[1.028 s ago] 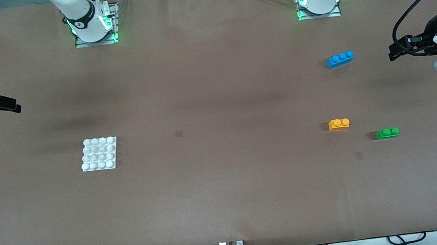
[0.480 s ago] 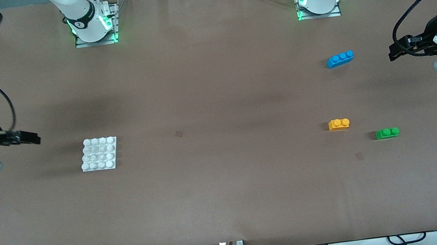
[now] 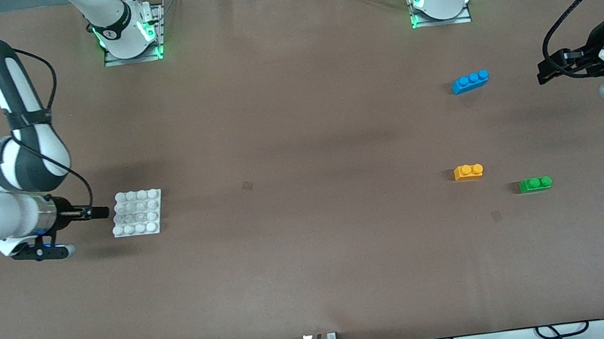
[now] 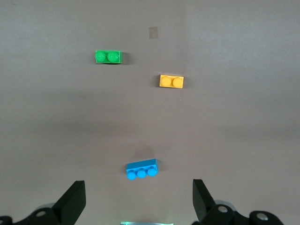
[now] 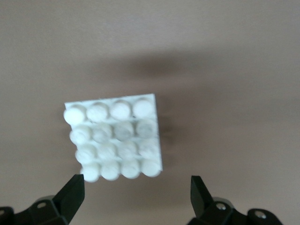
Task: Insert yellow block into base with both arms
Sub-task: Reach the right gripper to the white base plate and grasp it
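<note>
The yellow block (image 3: 468,171) lies on the table toward the left arm's end; it also shows in the left wrist view (image 4: 171,81). The white base (image 3: 137,213) lies flat toward the right arm's end, studs up, and shows in the right wrist view (image 5: 115,140). My right gripper (image 3: 100,211) is open and empty, still well above the table and short of the base, its fingers wider apart than the plate (image 5: 136,197). My left gripper (image 3: 543,70) is open and empty at its end of the table, apart from the bricks, and waits (image 4: 139,204).
A blue three-stud brick (image 3: 470,81) lies closest to the left gripper (image 4: 142,169). A green two-stud brick (image 3: 535,183) lies beside the yellow block, slightly nearer the front camera (image 4: 108,56). Brown table surface spans between the base and the bricks.
My right arm has swung in from the table's edge and down toward the base, its gripper still well above the table. The left arm and all bricks have not moved.
</note>
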Available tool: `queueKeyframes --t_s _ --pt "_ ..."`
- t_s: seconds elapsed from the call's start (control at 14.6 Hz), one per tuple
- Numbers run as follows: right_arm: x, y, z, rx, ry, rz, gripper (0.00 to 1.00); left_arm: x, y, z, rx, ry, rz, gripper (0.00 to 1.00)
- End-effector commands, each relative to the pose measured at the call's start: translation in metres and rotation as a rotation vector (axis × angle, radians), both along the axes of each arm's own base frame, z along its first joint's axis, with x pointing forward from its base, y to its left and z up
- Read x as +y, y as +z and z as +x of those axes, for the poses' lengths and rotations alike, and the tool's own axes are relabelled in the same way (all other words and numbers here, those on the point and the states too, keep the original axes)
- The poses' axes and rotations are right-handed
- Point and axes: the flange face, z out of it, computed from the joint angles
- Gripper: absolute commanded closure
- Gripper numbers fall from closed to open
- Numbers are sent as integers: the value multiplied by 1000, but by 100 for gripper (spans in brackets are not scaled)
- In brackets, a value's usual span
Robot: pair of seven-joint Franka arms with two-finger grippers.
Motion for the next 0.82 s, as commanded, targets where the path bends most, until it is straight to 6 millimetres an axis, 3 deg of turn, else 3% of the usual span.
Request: queueKeyframes --t_s 0.0,0.21,0.62,0.75 --pt "29 -29 -22 -55 -23 -2 0 3 4 -1 4 -16 15 0" --pt "32 -62 -39 -113 -16 -5 0 3 4 -1 4 -16 13 0" --pt "45 -98 -45 -143 6 -9 0 3 3 -1 5 -16 11 0" --pt "45 -99 -44 -154 8 -8 1 3 4 -1 4 -14 10 0"
